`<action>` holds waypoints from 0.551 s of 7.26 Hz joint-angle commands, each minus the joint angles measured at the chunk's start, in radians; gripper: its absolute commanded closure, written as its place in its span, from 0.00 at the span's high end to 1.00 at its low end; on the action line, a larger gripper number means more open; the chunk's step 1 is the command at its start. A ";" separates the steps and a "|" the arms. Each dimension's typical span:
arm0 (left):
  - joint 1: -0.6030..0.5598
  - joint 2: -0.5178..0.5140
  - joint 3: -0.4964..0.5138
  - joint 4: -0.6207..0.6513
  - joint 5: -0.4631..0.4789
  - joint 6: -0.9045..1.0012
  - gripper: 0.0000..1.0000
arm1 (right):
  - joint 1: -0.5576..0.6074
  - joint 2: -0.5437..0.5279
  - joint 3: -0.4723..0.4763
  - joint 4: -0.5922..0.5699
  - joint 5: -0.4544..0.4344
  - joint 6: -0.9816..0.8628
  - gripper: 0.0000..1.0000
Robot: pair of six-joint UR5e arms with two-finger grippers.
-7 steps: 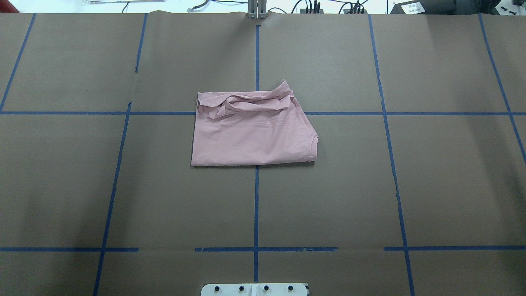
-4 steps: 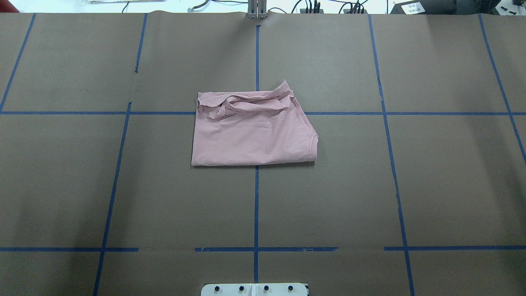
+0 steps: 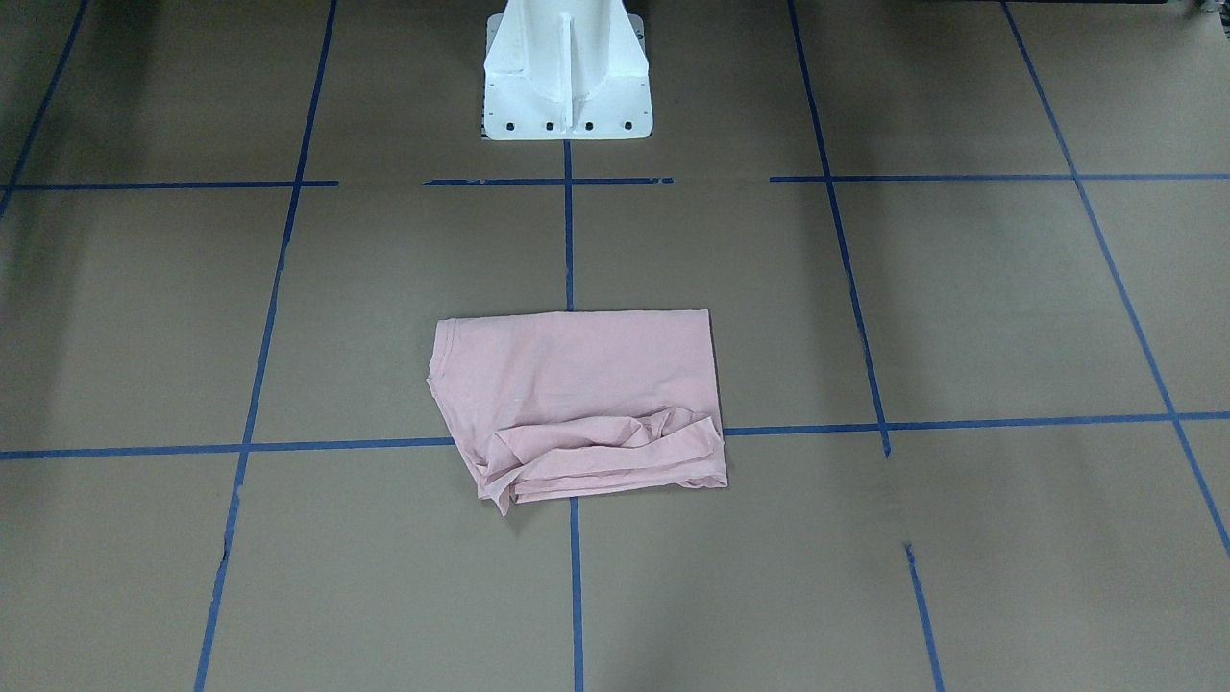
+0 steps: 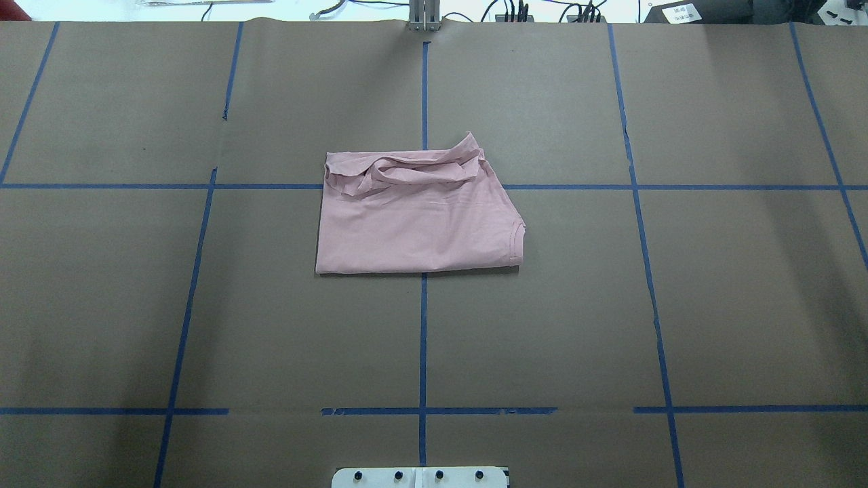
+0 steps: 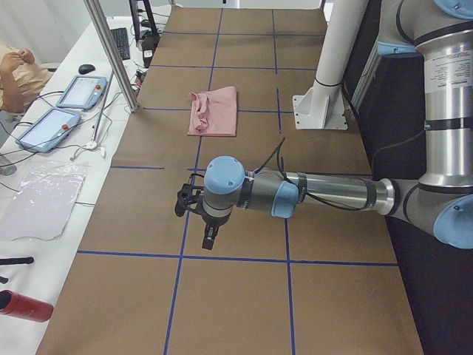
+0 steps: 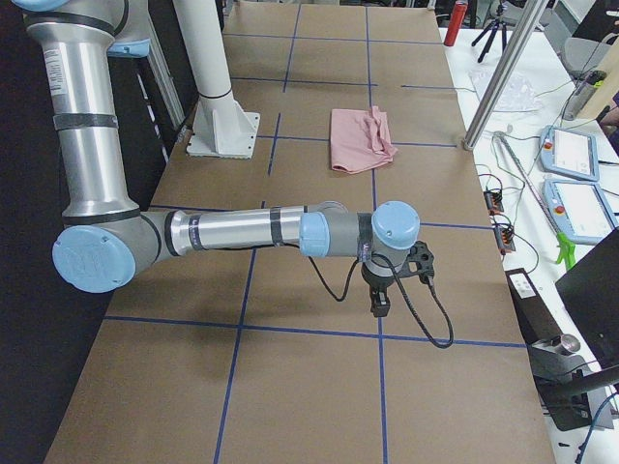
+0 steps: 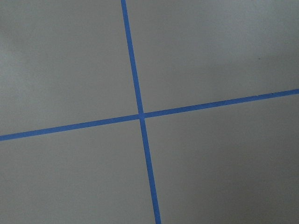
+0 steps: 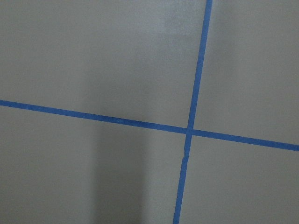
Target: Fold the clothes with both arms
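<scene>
Brown paper is squared off with blue tape. On the white bench alongside lie a far tablet, a near tablet, a plastic sheet and a red bottle; a metal post stands at the paper's edge. A person's arm shows beside the far tablet.

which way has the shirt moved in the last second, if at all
No. In the overhead view the shirt lies over the same crossing of the blue tape lines, with its edges meeting them at the same places as before.
</scene>
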 commanded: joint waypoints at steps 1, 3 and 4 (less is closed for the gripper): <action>0.000 0.022 0.015 0.006 0.004 0.000 1.00 | -0.001 -0.013 0.001 0.002 -0.008 -0.003 1.00; 0.000 0.005 -0.018 0.180 0.004 0.003 1.00 | -0.003 -0.013 0.004 0.002 -0.034 -0.005 1.00; -0.002 0.016 -0.022 0.183 0.003 0.004 1.00 | -0.026 -0.012 0.007 0.000 -0.101 -0.006 1.00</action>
